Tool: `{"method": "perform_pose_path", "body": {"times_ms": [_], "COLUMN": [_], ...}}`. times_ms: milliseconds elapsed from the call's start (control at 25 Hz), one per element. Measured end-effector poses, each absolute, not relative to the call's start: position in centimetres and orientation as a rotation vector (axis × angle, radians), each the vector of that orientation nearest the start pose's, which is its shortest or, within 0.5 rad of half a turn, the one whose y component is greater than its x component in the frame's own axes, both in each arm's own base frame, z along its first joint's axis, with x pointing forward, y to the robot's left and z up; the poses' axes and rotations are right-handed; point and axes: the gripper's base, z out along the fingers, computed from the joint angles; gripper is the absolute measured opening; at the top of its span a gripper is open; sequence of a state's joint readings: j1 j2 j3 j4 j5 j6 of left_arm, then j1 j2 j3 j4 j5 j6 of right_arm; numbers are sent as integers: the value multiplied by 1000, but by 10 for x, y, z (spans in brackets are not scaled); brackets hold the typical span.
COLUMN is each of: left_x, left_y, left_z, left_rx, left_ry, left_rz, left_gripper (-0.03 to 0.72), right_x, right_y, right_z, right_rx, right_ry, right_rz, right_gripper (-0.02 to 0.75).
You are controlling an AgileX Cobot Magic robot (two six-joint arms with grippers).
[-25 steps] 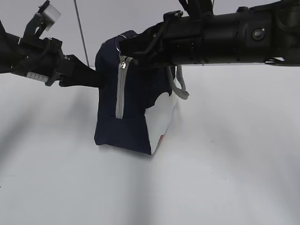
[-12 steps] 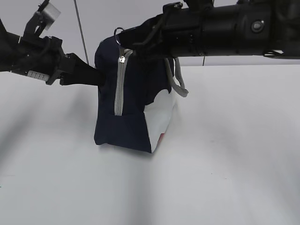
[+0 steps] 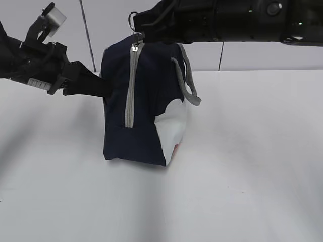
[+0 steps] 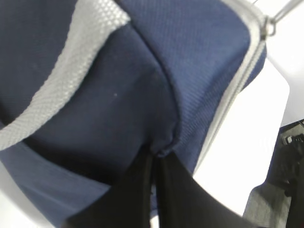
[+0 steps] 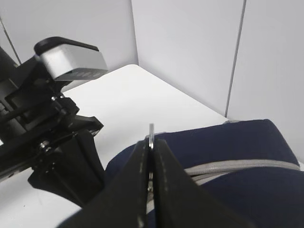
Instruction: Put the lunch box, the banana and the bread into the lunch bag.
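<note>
a bare robot test bench in a lab: a plain white table point(image 3: 242, 181), pale panelled walls point(image 5: 190, 52) with thin vertical seams closing it in, and 2 black robot arms point(image 3: 237, 20) working above it.

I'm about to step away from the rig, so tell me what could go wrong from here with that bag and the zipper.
The right gripper pinches only the thin ring pull, so the ring could slip out.

The left gripper holds just a small fold of the bag; if that fabric slides free, the bag may lift or tip with the pull.

The zipper looks closed along the side, and no food is in view, so packing may be delayed if it jams.
</note>
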State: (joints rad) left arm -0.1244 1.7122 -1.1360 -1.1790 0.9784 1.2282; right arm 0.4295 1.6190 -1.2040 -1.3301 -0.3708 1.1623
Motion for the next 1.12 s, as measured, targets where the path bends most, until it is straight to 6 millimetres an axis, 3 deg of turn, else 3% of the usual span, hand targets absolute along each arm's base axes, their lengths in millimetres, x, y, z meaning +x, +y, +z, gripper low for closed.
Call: {"method": "perform_pose_path", "body": {"times_ms": [240, 560, 800, 1120], "left_x": [326, 321, 314, 313], "left_y": [-111, -112, -128, -129], "left_z": [247, 244, 243, 242], "left_rx": [845, 921, 1012, 1028], "left_ry": [2232, 2256, 2253, 2255], "left_rz": [-1027, -1024, -1020, -1010], "left_gripper": [0, 0, 0, -1], "right_x": [341, 364, 378, 381], "right_y": [188, 166, 171, 172], "right_z": [321, 320, 315, 314], "right_rx": [-739, -667, -694, -741], "right_ry": [1667, 1674, 1694, 1699], "right_rz": [540, 642, 666, 634], "right_gripper": [-16, -14, -16, -16]}}
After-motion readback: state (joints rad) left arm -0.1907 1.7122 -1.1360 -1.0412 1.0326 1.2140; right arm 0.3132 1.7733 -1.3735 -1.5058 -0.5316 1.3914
